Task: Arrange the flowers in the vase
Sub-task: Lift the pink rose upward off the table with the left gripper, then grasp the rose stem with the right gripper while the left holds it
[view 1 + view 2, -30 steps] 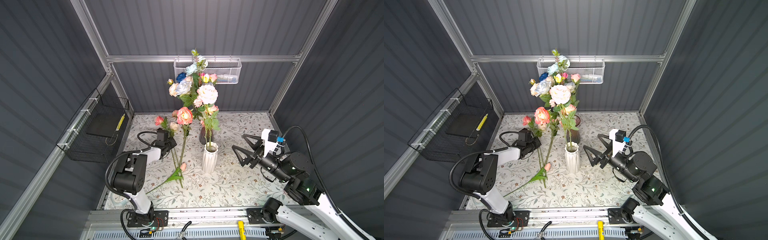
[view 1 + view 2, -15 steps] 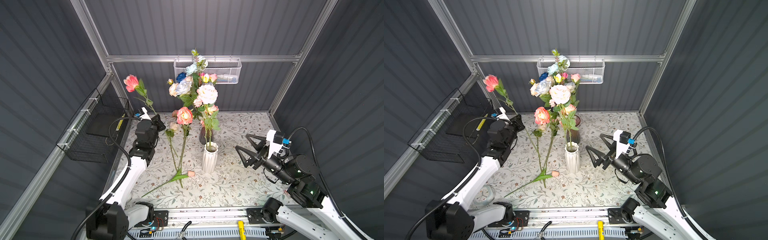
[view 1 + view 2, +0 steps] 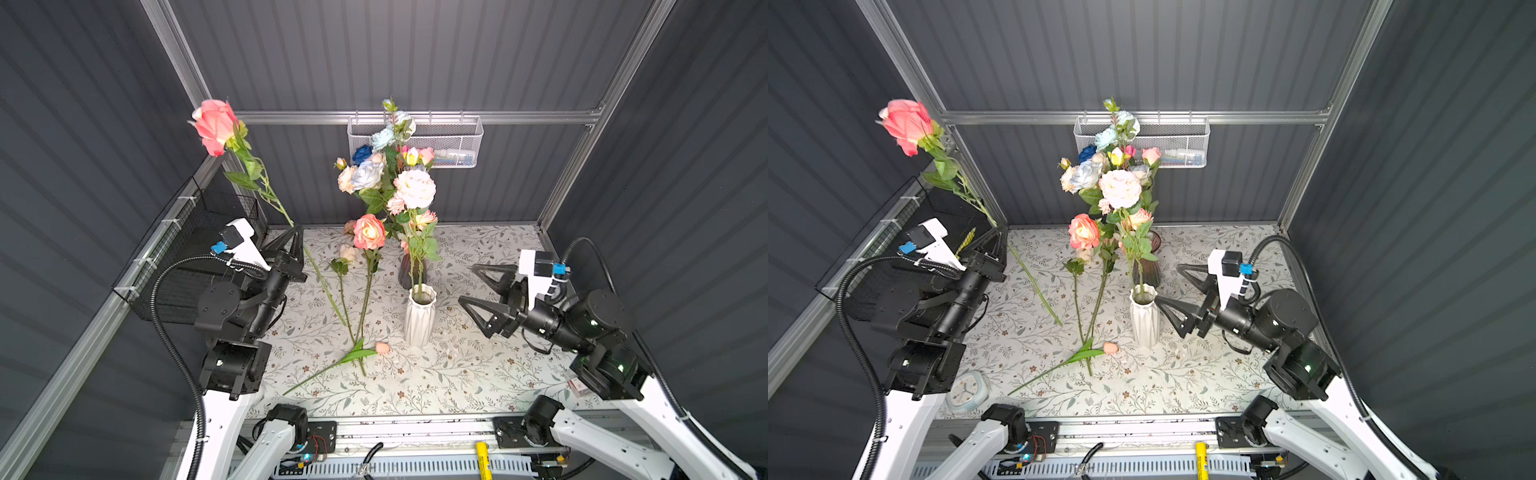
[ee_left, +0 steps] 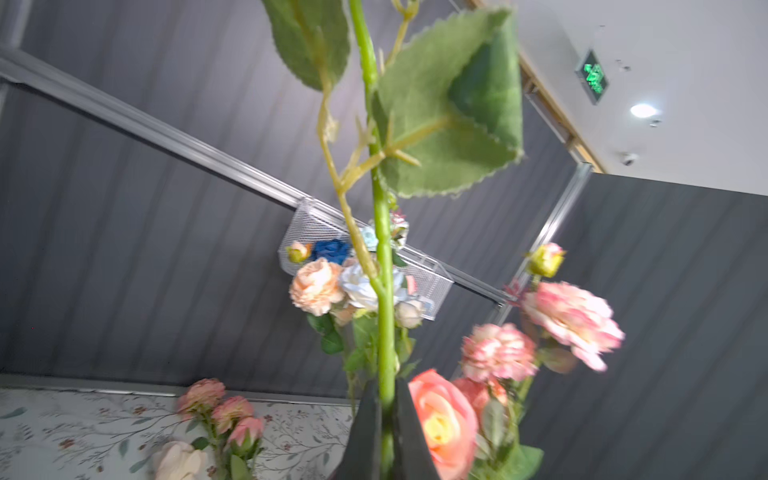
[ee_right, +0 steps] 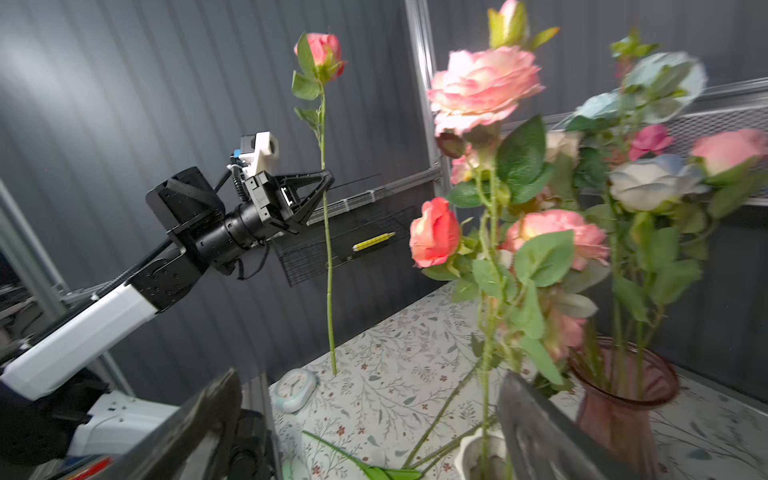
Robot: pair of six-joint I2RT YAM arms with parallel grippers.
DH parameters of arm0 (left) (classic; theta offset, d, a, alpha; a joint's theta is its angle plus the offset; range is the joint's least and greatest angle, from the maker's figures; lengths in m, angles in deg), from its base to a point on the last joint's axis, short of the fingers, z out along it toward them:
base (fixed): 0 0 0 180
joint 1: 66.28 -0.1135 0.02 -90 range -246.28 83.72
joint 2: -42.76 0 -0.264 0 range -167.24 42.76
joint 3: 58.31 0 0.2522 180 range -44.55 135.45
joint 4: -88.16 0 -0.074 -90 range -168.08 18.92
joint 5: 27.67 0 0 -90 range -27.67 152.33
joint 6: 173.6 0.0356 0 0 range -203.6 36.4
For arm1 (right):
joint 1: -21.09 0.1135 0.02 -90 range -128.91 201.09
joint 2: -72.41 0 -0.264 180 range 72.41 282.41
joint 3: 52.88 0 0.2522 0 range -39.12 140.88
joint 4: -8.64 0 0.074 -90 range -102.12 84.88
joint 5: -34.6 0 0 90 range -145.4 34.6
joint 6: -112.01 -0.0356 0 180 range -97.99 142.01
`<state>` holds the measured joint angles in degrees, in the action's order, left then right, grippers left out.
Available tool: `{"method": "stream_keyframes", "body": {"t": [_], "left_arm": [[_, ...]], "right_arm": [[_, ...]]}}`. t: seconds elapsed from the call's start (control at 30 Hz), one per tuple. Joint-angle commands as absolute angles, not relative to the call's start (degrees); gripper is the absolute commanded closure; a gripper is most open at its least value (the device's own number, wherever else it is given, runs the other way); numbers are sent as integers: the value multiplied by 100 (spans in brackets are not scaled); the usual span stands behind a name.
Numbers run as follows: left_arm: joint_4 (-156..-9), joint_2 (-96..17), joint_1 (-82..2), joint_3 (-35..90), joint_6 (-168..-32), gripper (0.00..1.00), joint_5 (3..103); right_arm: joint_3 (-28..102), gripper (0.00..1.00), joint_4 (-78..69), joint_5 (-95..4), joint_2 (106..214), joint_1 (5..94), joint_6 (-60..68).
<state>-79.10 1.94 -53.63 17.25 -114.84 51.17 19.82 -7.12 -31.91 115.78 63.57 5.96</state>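
As the pink rose [image 3: 269, 194] is clamped near-upright in the left gripper [image 3: 296, 233] well left of the white vase [image 3: 419, 318], the right gripper [image 3: 467, 284] is held open beside it.

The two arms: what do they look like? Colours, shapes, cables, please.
The left arm and right arm have white links and black joints. The left end effector and right end effector each consist of two black triangular frames. Each wrist bears a white camera block with a blue tag; a black ribbed cable follows each arm.
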Motion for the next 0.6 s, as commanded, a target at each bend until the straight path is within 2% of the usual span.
{"method": "stream_keyframes", "body": {"t": [0.0, 0.17, 0.43, 0.57], "left_arm": [[-7604, 284, -5389, 1845, -11742, 100, 3648], [-8133, 380, -5389, 1511, -12264, 100, 2580], [-8903, 600, -5380, 1089, -12657, 100, 1623], [-9087, 659, -5380, 972, -12793, 100, 1446]], "right_arm": [[2260, 11, -912, -2370, 12061, 6696, 732], [2872, 17, -1288, -2994, 13024, 7828, 1360], [3640, 27, -770, -2961, 14408, 8369, 1278], [3947, 29, -496, -2838, 14889, 8501, 1222]]}}
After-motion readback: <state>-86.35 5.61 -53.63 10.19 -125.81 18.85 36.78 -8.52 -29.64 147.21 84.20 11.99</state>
